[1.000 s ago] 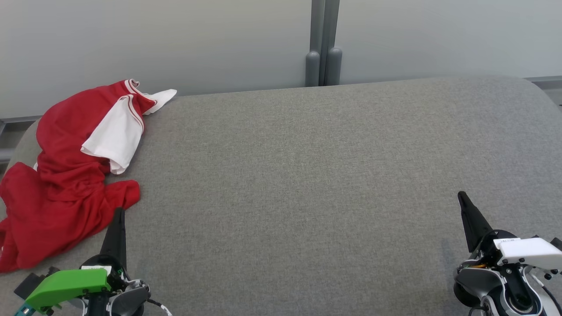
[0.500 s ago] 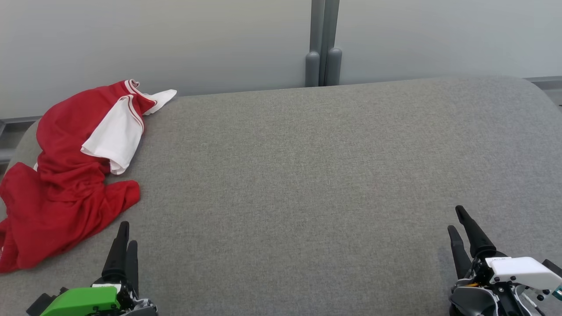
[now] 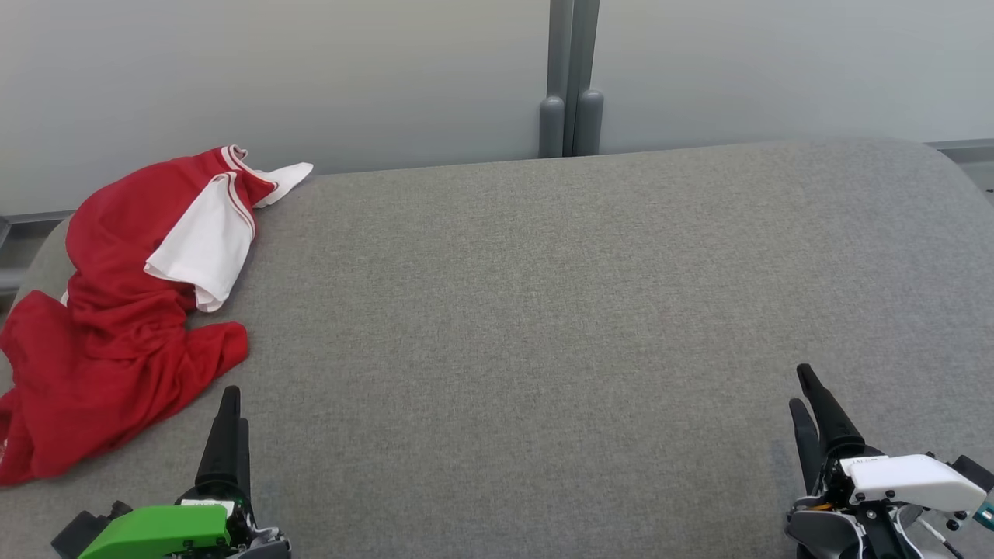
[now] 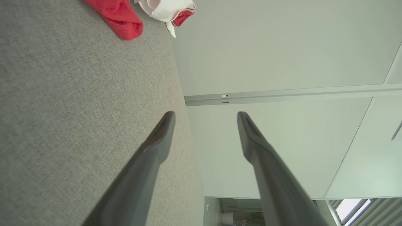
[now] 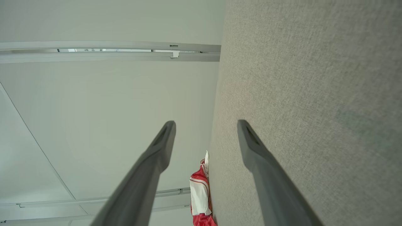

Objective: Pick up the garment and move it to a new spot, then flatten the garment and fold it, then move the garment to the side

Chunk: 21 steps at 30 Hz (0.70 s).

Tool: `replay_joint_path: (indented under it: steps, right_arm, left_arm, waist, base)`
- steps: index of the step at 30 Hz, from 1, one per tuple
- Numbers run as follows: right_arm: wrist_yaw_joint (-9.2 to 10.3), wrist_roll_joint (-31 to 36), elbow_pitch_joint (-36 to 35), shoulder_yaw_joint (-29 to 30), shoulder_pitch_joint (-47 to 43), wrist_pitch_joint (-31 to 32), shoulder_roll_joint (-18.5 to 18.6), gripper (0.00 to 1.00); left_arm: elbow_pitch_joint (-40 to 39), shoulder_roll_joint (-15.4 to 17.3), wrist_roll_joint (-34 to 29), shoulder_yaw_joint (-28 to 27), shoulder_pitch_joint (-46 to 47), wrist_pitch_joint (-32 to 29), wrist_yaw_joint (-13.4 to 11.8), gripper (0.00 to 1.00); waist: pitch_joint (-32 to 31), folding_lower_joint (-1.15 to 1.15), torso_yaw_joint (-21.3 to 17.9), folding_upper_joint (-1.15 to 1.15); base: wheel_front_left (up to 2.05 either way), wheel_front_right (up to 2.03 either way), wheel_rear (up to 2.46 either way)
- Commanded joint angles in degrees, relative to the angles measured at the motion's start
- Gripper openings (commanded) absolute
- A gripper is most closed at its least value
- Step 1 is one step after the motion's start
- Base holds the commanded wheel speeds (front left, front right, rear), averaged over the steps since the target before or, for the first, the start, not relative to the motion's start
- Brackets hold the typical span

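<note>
Head view: crumpled garment (image 3: 116, 326) looks soft, light; pinch near red edge. Left gripper (image 3: 237, 407), right gripper (image 3: 800, 388) spread wide, empty.

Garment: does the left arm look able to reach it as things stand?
Probably yes: the left gripper, open, sits close beside the garment, with only gray surface between them.
</note>
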<state>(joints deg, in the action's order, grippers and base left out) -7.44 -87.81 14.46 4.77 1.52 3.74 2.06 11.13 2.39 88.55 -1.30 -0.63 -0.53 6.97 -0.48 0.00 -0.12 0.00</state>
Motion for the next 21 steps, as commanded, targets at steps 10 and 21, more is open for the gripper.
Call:
replay_joint_path:
  steps: [10, 21]
  right_arm:
    - [-0.03, 11.8, -4.6, -1.2, 0.1, -3.1, 0.4, 1.00]
    - [-0.03, 23.8, -7.8, -2.6, 0.4, -5.5, 0.5, 1.00]
  left_arm:
    - [-5.2, 0.3, -9.8, 1.5, 0.0, 2.5, -2.1, 1.00]
    - [-7.9, 0.3, -20.5, 3.1, 0.1, 4.5, -4.2, 1.00]
  waist:
    - [-0.3, 0.00, 0.0, 0.00]
    - [-0.6, 0.00, -0.1, 0.00]
  base:
    - [0.00, 0.00, 0.00]
    - [0.00, 0.00, 0.00]
